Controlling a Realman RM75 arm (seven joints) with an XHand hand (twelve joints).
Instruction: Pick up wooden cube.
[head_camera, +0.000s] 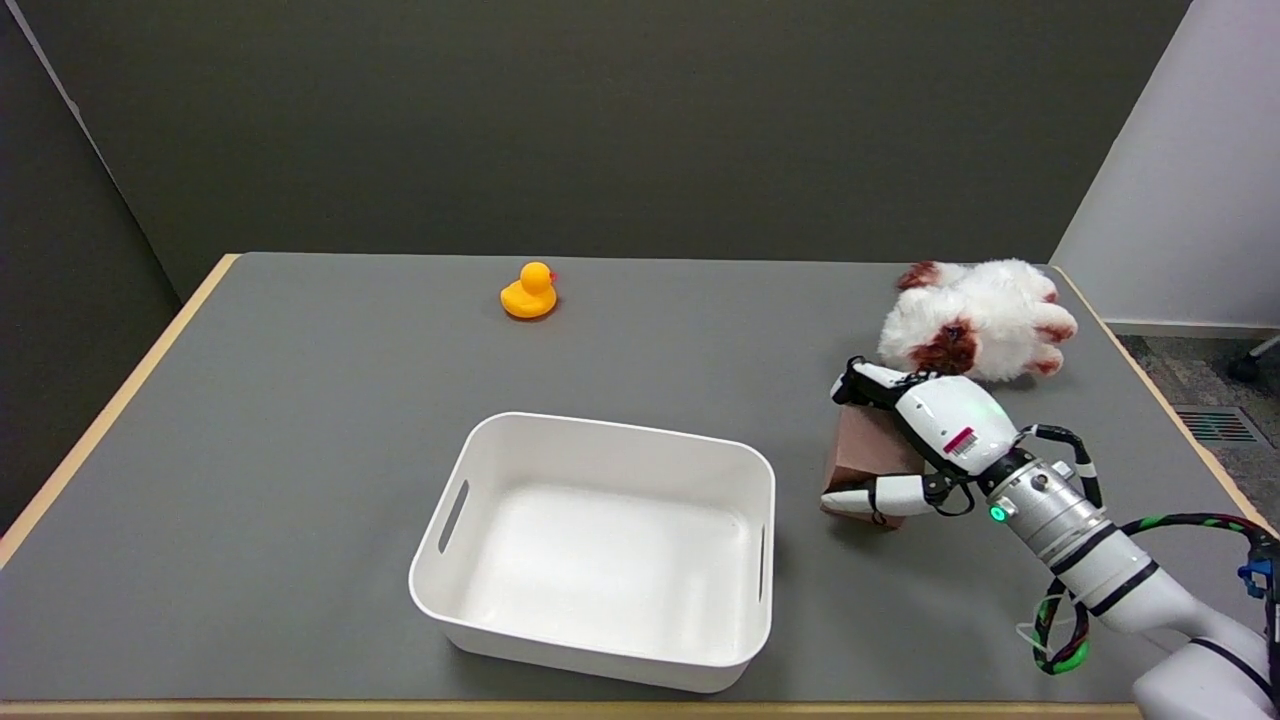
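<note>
I look down across a grey counter (300, 450) with a pale wooden edge. My right robot hand (925, 430) reaches in from the lower right and is wrapped around the wooden cube (862, 452), a reddish-brown block sitting near the counter's right side, just right of a white bin (600, 450). My fingers curl over the cube's far top edge, and my thumb lies along its near lower edge, so the hand is partly closed with the cube between thumb and fingers. The cube looks as if it rests on the counter; I cannot tell whether my grip is firm yet or only touching.

A fluffy white and brown plush toy (975, 320) lies just behind my hand, close to my fingertips. A yellow rubber duck (528, 292) sits well apart, near the far edge.

What could go wrong, as I judge it: my thumb sits low and my fingers high, on opposite corners, so the cube may twist or roll out as I lift. If I squeeze unevenly it could skid toward the bin. My fingers might also catch the plush toy's fur and drag it. A weak grip could drop the cube back onto the counter.
</note>
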